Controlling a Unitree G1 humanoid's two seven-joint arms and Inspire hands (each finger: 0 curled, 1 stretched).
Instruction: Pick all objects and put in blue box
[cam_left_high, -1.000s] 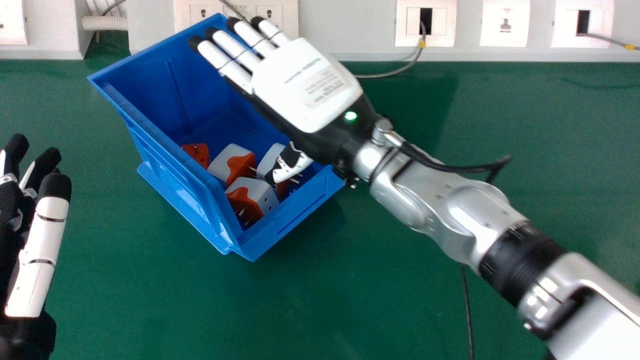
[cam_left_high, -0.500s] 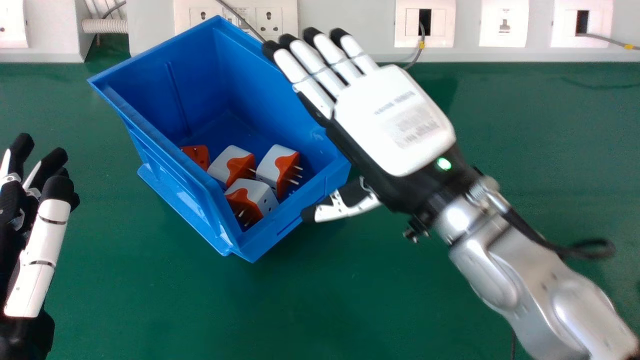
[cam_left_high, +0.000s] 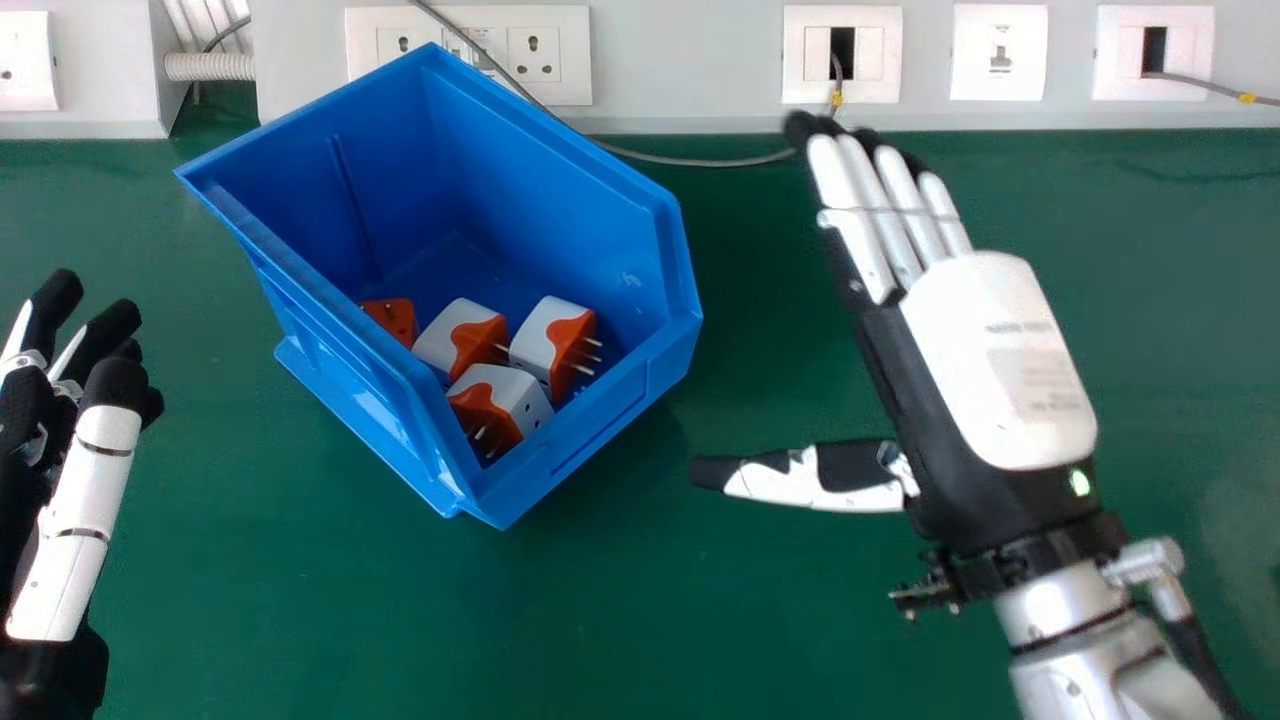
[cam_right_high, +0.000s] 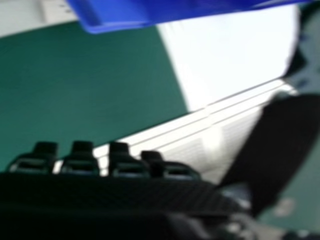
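In the head view my right hand (cam_left_high: 1000, 360) is over the table to the right of the blue box (cam_left_high: 590, 440), open with straight fingers, its thumb pointing at the box and nothing held. Inside the box lie several white-and-orange plug adapters, among them one adapter (cam_left_high: 535, 340) with prongs facing right, and an orange piece (cam_left_high: 395, 318) by the left wall. My left hand (cam_left_high: 75, 530) stays at the left edge, open and empty. The right hand view has my right hand (cam_right_high: 120, 195) along the bottom and part of the blue box (cam_right_high: 120, 15).
Behind the green table (cam_left_high: 400, 620) runs a pale wall trunking (cam_left_high: 690, 70) with sockets. A grey cable (cam_left_high: 700, 162) lies along the table's back, passing behind the box. A bright white area (cam_right_high: 230, 55) shows in the right hand view.
My right hand has moved from over the box to the right and toward the robot, uncovering the adapters inside. It was open throughout. The left hand has barely shifted.
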